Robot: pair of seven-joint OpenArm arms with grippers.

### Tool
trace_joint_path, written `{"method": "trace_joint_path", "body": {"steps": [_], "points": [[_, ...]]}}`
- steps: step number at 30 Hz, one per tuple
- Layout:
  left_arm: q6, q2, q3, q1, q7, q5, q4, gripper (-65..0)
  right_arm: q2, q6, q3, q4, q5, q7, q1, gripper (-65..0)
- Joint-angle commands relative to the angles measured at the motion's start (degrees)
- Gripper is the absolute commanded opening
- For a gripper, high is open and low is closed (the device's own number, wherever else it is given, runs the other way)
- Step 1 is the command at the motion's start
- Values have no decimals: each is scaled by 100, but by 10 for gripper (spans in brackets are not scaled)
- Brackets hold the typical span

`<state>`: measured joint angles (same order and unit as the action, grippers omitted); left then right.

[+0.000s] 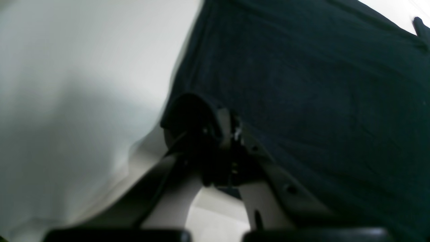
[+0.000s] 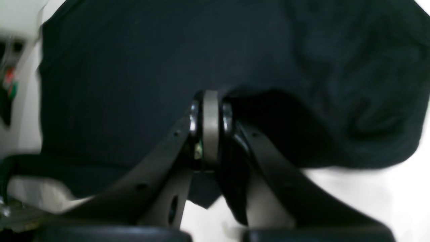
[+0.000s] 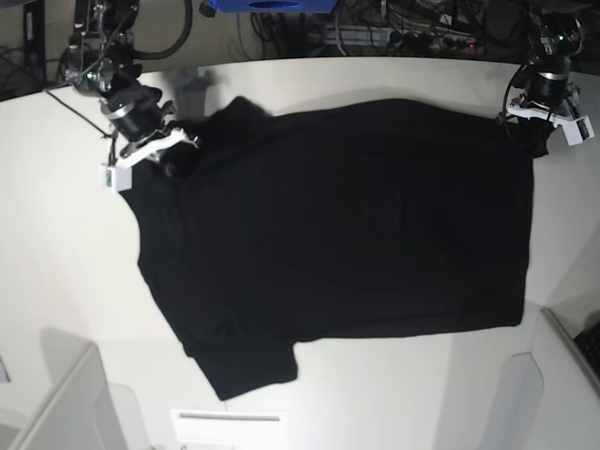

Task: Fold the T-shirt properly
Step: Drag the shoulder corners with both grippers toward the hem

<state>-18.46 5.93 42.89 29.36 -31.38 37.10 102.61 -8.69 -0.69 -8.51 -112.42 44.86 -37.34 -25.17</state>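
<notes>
Pale and smooth, the worktop [image 3: 450,384] extended beneath and around a black T-shirt [image 3: 347,244], which lay spread across its middle in the base view. One sleeve projected from the cloth's near edge, towards the bottom of that view, on the side of the right arm. The left jaws [image 1: 218,117] were clamped on the T-shirt at a far corner, the fabric bunched and raised between them. The right jaws [image 2: 212,101] were likewise clamped on the T-shirt, near its opposite far corner, with folds hanging beside the tips. Between the two grips, the far edge ran unevenly, and loose cloth bulged beside the right jaws.
</notes>
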Motion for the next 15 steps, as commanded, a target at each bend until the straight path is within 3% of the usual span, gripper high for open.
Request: {"method": "trace_joint_path", "body": {"steps": [1, 5, 9, 15], "points": [[-31, 70, 49, -57, 135, 57, 82, -650, -41, 20, 3, -68, 63, 82, 104, -650], [-22, 70, 23, -216, 135, 30, 82, -650, -41, 12, 12, 205, 63, -156, 490, -650], [285, 88, 23, -347, 135, 30, -50, -650, -41, 12, 12, 442, 63, -200, 737, -650], [312, 105, 23, -576, 135, 30, -393, -650, -41, 12, 21, 899, 63, -200, 1079, -650]]}}
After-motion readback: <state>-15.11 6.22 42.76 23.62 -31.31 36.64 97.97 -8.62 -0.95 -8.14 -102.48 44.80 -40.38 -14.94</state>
